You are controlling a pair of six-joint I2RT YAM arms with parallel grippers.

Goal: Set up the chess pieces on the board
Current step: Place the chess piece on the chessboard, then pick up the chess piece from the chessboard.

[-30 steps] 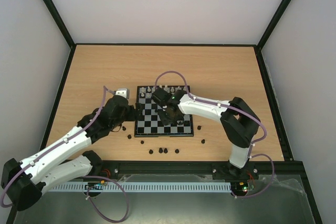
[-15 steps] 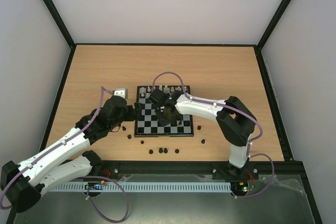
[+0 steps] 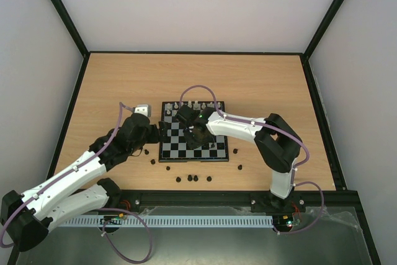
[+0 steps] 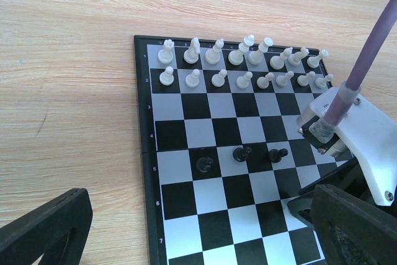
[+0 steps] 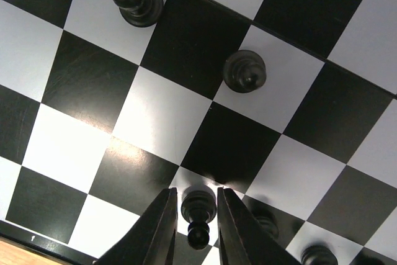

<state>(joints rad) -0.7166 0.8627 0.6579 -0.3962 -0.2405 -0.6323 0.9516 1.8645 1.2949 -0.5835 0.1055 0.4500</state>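
Observation:
The board [image 3: 170,150] lies mid-table, with white pieces [image 3: 195,105] in two rows along its far edge; they also show in the left wrist view [image 4: 242,69]. Three black pawns [image 4: 240,153] stand mid-board. My right gripper [image 3: 197,138] hangs low over the board [image 5: 155,110], its fingers [image 5: 162,228] closed on a black pawn [image 5: 198,209] over a white square. Other black pawns [image 5: 245,71] stand nearby. My left gripper [image 3: 160,131] is open and empty at the board's left edge [image 4: 144,172]; in its wrist view [image 4: 198,234] the jaws stand wide apart.
Loose black pieces lie on the wooden table: five below the board's near edge [image 3: 189,178], two at its left [image 3: 152,162], two at its right [image 3: 240,167]. The right arm's purple cable [image 4: 372,48] crosses the board's right side.
My right gripper has shifted slightly left over the board with the pawn. The left arm has barely moved.

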